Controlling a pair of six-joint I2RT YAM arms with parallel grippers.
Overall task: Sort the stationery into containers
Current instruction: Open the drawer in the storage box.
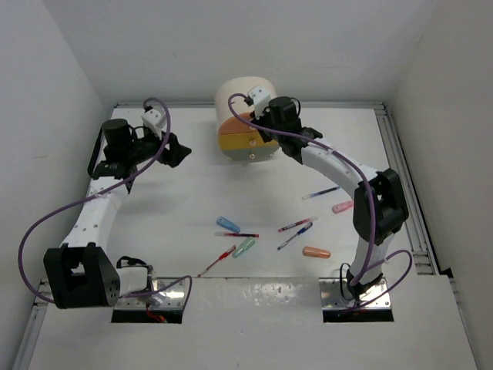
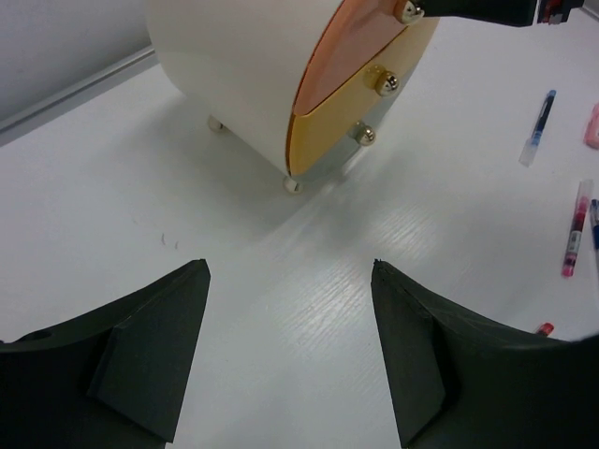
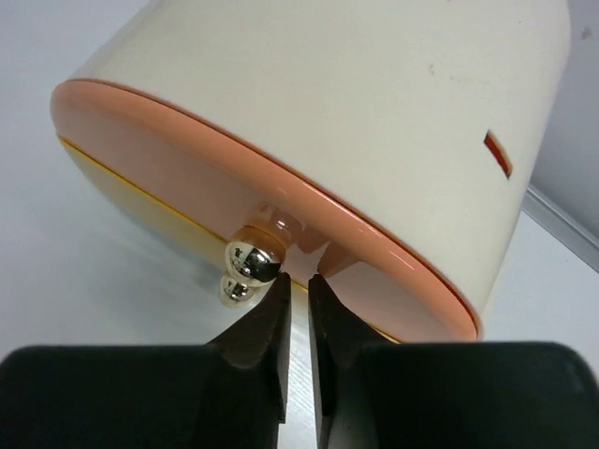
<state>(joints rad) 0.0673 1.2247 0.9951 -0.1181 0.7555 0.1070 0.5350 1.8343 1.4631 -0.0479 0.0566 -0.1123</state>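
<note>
overhead view facing down the table (image 1: 192,200), both wrist views low, sharing the cabinet (image 1: 245,104)

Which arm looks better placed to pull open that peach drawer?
The right: its gripper sits at the peach drawer, fingertips beside the knob. The left gripper hangs open, away from the cabinet.

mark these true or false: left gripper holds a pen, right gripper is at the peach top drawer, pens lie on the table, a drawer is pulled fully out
1. The left gripper holds a pen. False: its jaws stand open and empty.
2. The right gripper is at the peach top drawer, beside its round metal knob. True.
3. Thin red and blue pens lie on the white table. True.
4. A drawer of the cream arch-topped cabinet is pulled fully out. False: none is fully out.
</note>
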